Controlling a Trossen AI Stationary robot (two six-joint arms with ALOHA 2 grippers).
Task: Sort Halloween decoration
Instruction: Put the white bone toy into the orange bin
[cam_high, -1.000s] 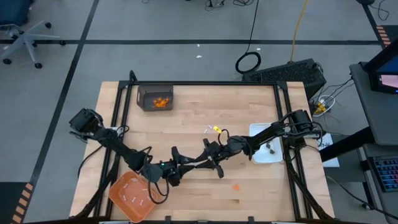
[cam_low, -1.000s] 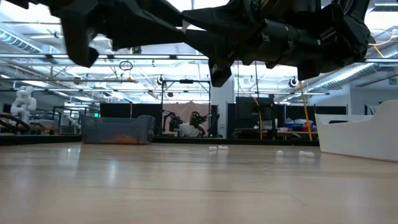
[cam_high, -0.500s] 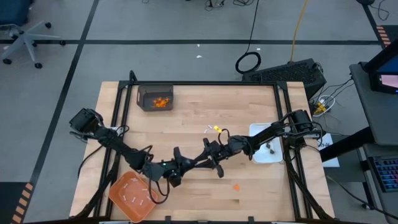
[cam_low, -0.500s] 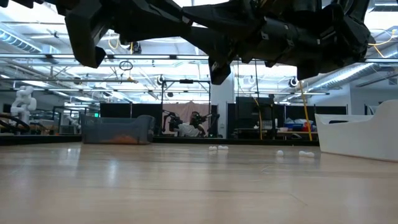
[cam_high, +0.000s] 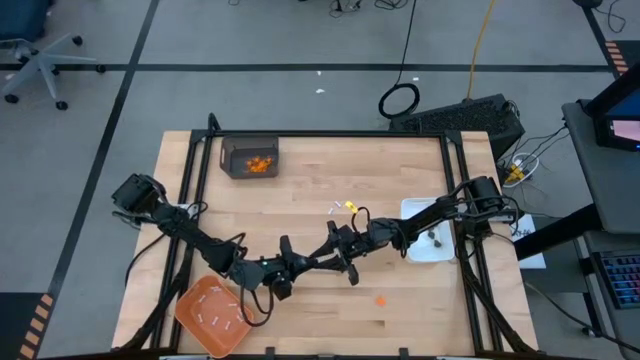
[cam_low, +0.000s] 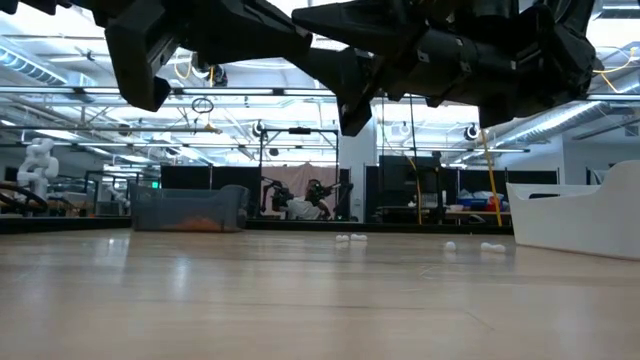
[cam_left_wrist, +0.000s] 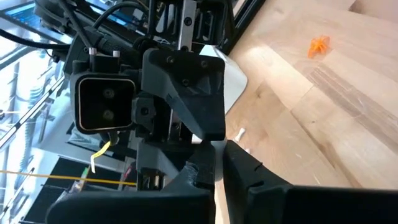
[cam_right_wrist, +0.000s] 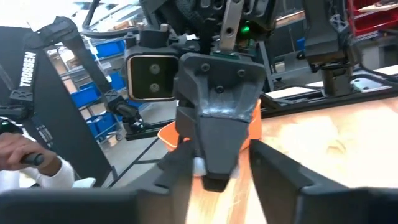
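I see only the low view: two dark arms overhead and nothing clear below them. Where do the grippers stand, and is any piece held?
Observer: From above, the left gripper and the right gripper meet tip to tip over the front middle of the table.
Operator: Which one holds something?
Observer: In the right wrist view, the left gripper is shut on a small white piece. The right fingers stand apart on either side of it.
Operator: Where do white pieces go?
Observer: The orange tray at the front left corner holds white sticks.
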